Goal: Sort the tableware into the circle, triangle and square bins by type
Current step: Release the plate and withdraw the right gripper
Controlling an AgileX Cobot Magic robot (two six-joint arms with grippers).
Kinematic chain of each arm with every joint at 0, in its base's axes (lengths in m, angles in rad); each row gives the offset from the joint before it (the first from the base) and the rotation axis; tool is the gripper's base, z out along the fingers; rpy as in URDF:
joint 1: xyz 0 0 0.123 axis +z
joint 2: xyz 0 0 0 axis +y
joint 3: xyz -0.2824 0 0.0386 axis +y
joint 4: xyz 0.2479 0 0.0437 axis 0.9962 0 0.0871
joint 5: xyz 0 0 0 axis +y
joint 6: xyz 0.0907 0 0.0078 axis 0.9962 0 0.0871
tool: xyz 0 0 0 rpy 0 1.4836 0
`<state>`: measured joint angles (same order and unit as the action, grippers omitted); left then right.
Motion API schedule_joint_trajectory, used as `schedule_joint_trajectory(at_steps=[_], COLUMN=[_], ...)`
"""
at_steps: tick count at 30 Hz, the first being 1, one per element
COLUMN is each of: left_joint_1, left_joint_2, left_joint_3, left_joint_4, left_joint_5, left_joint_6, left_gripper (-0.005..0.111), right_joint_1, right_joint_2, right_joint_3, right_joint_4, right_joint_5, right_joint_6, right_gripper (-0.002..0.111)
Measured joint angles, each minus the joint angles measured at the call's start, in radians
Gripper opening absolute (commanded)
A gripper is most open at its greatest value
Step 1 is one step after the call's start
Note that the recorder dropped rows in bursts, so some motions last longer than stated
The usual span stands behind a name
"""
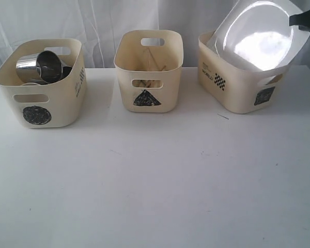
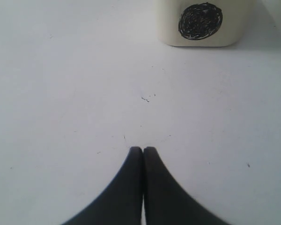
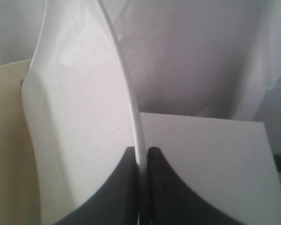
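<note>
**Ana:** White curtain [image 1: 93, 20] across the back, and a white surface [image 1: 155, 181] filling everything in front of it. What stands on it?

**Ben:** Three cream bins in a row along the far edge. The circle bin [image 1: 62, 111] sits toward the far left corner. The triangle bin [image 1: 168, 95] is at the middle of that edge, and the square bin [image 1: 237, 98] is toward the far right corner. Each stands apart from its neighbour.

**Ana:** Where is the plate?

**Ben:** The large white squarish plate [image 1: 258, 36] is tilted in the square bin. Its lower part is down inside and its upper part rises well above the rim. The glossy face is turned toward the near edge.

**Ana:** Is anything holding it?

**Ben:** Yes. The right gripper [image 3: 141, 151] is clamped on the plate's thin rim, one finger on each face. It grips the plate's raised end, over the far right corner.

**Ana:** And the other arm?

**Ben:** The left gripper [image 2: 143, 149] has its fingers pressed together, tip to tip. It is over the surface on the near side of the circle bin, apart from it, and it points toward the scribbled black circle on the bin's front.

**Ana:** What is in the other two bins?

**Ben:** A steel mug [image 1: 41, 66] lies on its side at the top of the circle bin, with its dark mouth showing. In the triangle bin, pale sticks show through the handle slot. They are probably the wooden chopsticks [image 1: 144, 83], though they are too small to be sure.
</note>
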<state>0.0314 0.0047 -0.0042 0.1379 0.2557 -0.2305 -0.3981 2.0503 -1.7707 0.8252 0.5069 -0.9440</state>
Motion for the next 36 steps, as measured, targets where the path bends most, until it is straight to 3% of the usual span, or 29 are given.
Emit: schedule_joint_trajectory(at_steps=[6, 11, 13, 14, 16, 20, 23, 29, 32, 36], left_joint_1=[0.000, 0.000, 0.000, 0.000, 0.000, 0.000, 0.000, 0.000, 0.000, 0.000], left_joint_2=[0.000, 0.000, 0.000, 0.000, 0.000, 0.000, 0.000, 0.000, 0.000, 0.000], left_joint_3=[0.000, 0.000, 0.000, 0.000, 0.000, 0.000, 0.000, 0.000, 0.000, 0.000], left_joint_4=[0.000, 0.000, 0.000, 0.000, 0.000, 0.000, 0.000, 0.000, 0.000, 0.000], left_joint_5=[0.000, 0.000, 0.000, 0.000, 0.000, 0.000, 0.000, 0.000, 0.000, 0.000], left_joint_6=[0.000, 0.000, 0.000, 0.000, 0.000, 0.000, 0.000, 0.000, 0.000, 0.000], left_gripper=[0.000, 0.000, 0.000, 0.000, 0.000, 0.000, 0.000, 0.000, 0.000, 0.000], right_joint_1=[0.000, 0.000, 0.000, 0.000, 0.000, 0.013, 0.061, 0.223, 0.276, 0.307], right_joint_2=[0.000, -0.016, -0.057, -0.074, -0.153, -0.304, -0.429, -0.940, -1.180, -1.495], right_joint_3=[-0.004, -0.004, -0.004, -0.004, -0.004, 0.045, 0.177, 0.553, 0.696, 0.830], right_joint_4=[0.003, 0.003, 0.019, 0.027, 0.040, 0.089, 0.077, -0.148, -0.166, -0.172], right_joint_5=[0.127, 0.133, 0.131, 0.131, 0.129, 0.101, 0.063, -0.218, -0.315, -0.252], right_joint_6=[0.012, 0.029, 0.095, 0.121, 0.221, 0.751, 0.958, 0.929, 0.745, 0.475], right_gripper=[0.038, 0.041, 0.031, 0.015, 0.000, 0.000, 0.000, 0.000, 0.000, 0.000])
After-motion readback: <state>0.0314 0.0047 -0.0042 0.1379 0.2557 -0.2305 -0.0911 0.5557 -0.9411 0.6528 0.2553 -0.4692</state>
